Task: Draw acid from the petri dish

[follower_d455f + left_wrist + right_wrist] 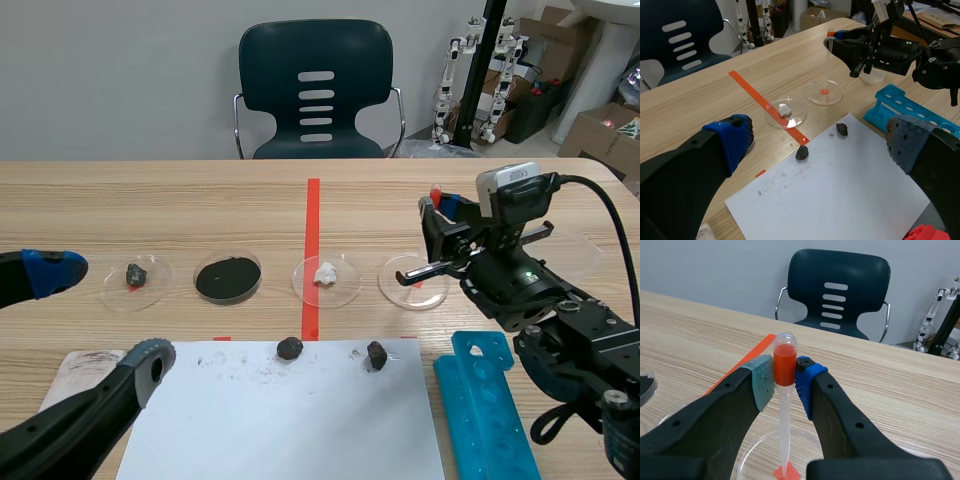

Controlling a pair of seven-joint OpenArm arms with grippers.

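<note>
The largest risk is judged to be to the table [200,200]. If the right arm is being lowered too far, the petri dish [385,285] is being pressed and shoved by the stem, and acid is being spilled toward the blue rack [485,400] at its five o'clock. This dish is lying at the far end of the row of four, at three o'clock of the dish with the white lump [300,290].

The right gripper [785,382] is being held closed on the red bulb [785,365] of the pipette [784,415], which is being held upright with its tip down in that dish. An uneven squeeze from the pads [762,382] is likely to leave the pipette tilting or slipping. If the bulb is being released with the tip out of the liquid, only air is being drawn. Drops are also being risked on lifting.

The left gripper [820,145] is being held wide apart with nothing in it, at about ten o'clock of the white paper sheet [290,420].

Most of the left arm is being cut off in the scene view. The rack's near end is being cut off there too. No liquid can be made out in the clear dish. It cannot be told whether the tip is touching the dish floor. Any fill in the stem is too fine to be judged.
</note>
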